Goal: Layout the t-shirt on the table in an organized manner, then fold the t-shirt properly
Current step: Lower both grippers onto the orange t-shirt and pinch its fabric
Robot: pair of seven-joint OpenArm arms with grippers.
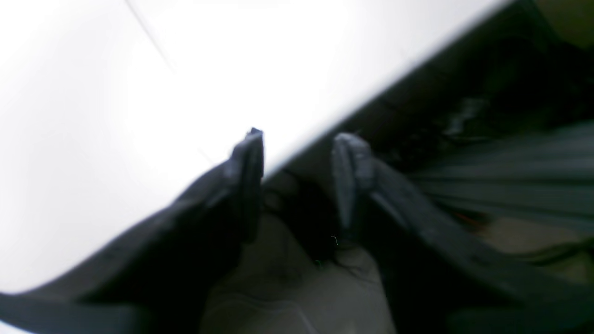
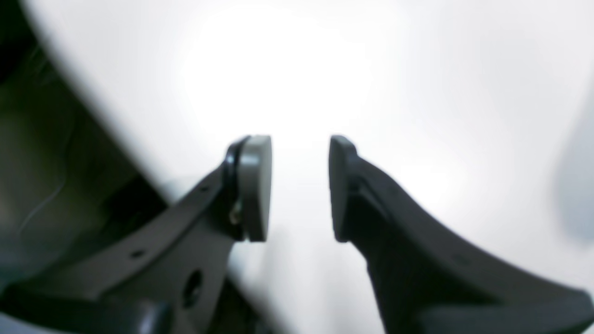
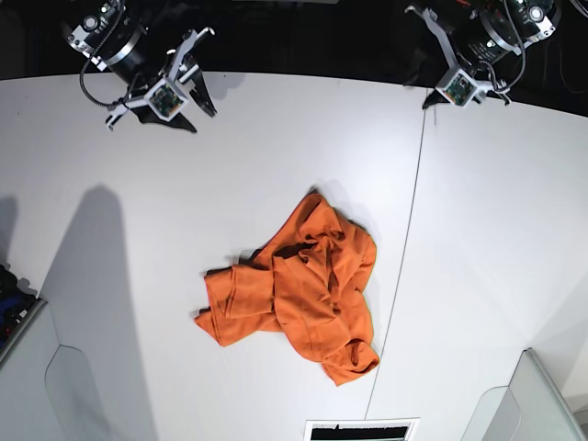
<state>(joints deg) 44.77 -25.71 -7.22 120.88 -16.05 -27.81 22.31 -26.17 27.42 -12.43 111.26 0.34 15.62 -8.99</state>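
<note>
R gripper [image 3: 196,64] sat at 11 o'clock over the table [image 3: 110,147], claw parted w/ nothing between the pads [image 2: 255,185]. T-shirt [image 3: 303,289] lay crumpled near centre, just left of the seam [image 3: 413,211], well apart from both arms. L gripper [image 3: 432,55] at 1 o'clock by the far edge, claw released, empty

The t-shirt [image 3: 299,292] lies crumpled in a heap near the middle of the table [image 3: 110,276], just left of the dark seam [image 3: 404,266] that runs from 12 toward 6 o'clock. One corner of the cloth points toward 12, another toward 9, a third toward 5. The right gripper [image 3: 188,69] hangs at 11 o'clock, the left gripper [image 3: 432,55] at 1 o'clock, both at the far edge and well apart from the shirt. A vent [image 3: 360,430] sits at 6 o'clock.
</note>
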